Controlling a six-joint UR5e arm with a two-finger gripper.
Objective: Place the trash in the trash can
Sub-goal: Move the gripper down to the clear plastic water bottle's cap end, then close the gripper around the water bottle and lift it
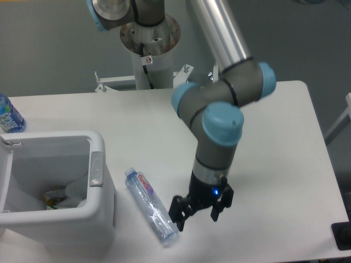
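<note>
A slim clear plastic bottle (150, 212) with a red-and-white label lies on the white table, cap toward the far left, just right of the trash can. The trash can (101, 189) is a boxy white bin at the front left. Crumpled whitish plastic (74, 193) lies in its grey inside, next to a yellowish scrap. My gripper (198, 212) points down, well above the table, just right of the bottle's base end. Its jaws stand open and hold nothing. The left finger (177, 215) is well above the level of the bottle's base.
A blue-labelled bottle (9, 115) stands at the table's far left edge behind the trash can. The arm's base column (151, 55) rises at the back centre. The table's front edge runs below the gripper.
</note>
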